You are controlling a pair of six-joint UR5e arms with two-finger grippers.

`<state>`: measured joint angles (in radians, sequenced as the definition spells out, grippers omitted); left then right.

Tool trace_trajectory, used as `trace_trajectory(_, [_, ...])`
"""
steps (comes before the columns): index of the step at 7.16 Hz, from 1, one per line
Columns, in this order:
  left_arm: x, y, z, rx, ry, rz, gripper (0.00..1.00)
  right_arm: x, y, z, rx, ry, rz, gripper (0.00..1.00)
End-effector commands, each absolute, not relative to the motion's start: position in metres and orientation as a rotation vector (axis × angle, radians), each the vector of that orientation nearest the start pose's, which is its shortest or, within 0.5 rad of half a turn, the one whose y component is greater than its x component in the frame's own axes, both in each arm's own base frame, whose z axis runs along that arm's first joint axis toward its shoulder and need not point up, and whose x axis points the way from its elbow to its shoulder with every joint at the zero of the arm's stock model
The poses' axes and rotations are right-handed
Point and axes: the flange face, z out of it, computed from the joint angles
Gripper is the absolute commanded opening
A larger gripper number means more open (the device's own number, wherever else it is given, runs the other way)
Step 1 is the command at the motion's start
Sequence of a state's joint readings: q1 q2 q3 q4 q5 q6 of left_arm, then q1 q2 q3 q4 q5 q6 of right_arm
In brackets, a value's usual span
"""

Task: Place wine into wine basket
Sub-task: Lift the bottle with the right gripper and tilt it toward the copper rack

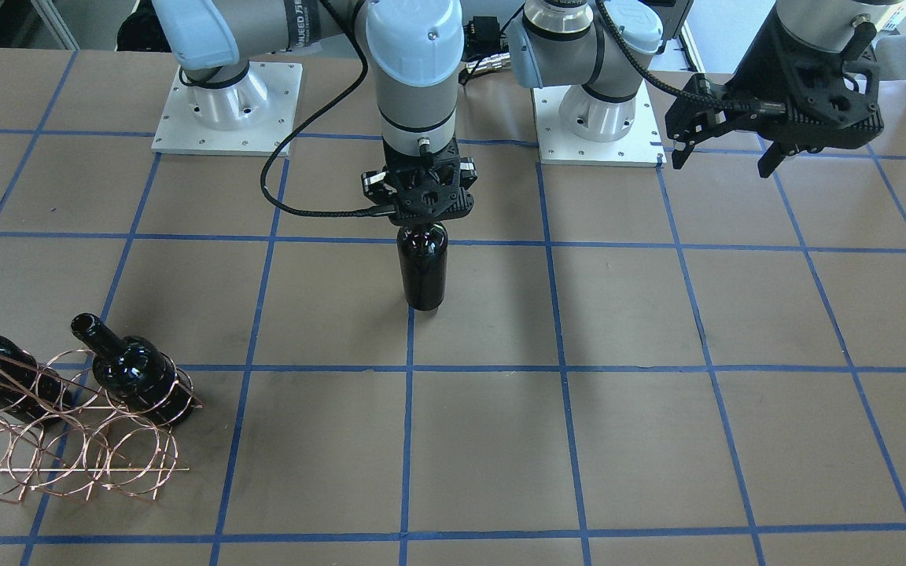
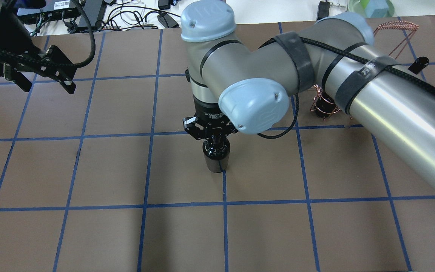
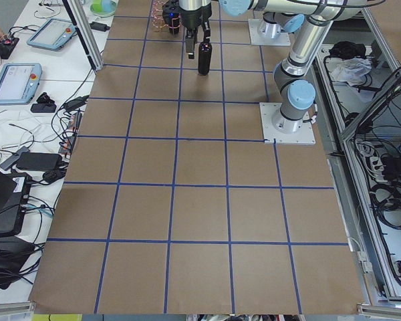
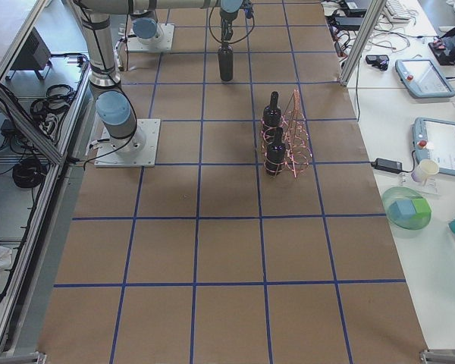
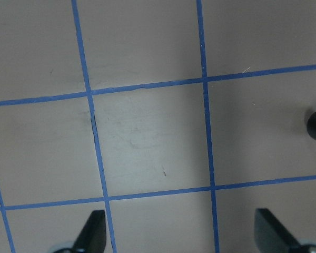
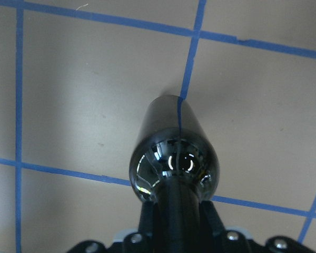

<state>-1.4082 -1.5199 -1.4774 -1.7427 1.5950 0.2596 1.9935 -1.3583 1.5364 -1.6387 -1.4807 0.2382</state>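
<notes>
The wine bottle (image 1: 422, 271) is glossy black and stands upright near the table's middle, its base at or just above the brown surface. It also shows in the overhead view (image 2: 216, 155) and the right wrist view (image 6: 174, 153). My right gripper (image 1: 422, 224) is shut on its neck from above. The copper wire wine basket (image 1: 68, 448) sits at the table's right end, largely hidden behind my right arm in the overhead view (image 2: 325, 104). It holds two like bottles (image 1: 134, 373). My left gripper (image 1: 723, 161) hangs open and empty above the table's left part (image 5: 180, 232).
Two arm base plates (image 1: 225, 102) (image 1: 598, 126) sit at the robot's edge of the table. Side benches carry tablets, cables and a green bowl (image 4: 407, 208). Blue tape lines grid the brown table (image 1: 657, 440).
</notes>
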Motion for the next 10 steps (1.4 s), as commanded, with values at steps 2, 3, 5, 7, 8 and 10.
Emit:
trace_trajectory(2, [-0.055,-0.478,0.540,0.142,3.123,0.051,1.00,0.256,-0.493,0.472,-0.306,3.046,0.144,0.00])
trace_trajectory(3, [-0.055,-0.479,0.540,0.123,3.125,0.053,1.00,0.209,-0.492,0.489,-0.376,3.042,0.161,0.00])
trace_trajectory(5, [-0.081,-0.480,0.540,-0.046,3.185,0.030,1.00,0.135,-0.486,0.509,-0.486,3.070,0.228,0.00])
trace_trajectory(7, [-0.142,-0.479,0.538,-0.013,3.094,-0.061,1.00,0.057,-0.492,0.520,-0.538,3.084,0.284,0.00])
trace_trajectory(8, [-0.174,-0.479,0.531,-0.080,3.097,-0.089,1.00,0.016,-0.492,0.528,-0.590,3.080,0.331,0.00])
trace_trajectory(10, [-0.195,-0.478,0.524,-0.031,3.097,-0.084,1.00,-0.050,-0.493,0.532,-0.634,3.073,0.335,0.00])
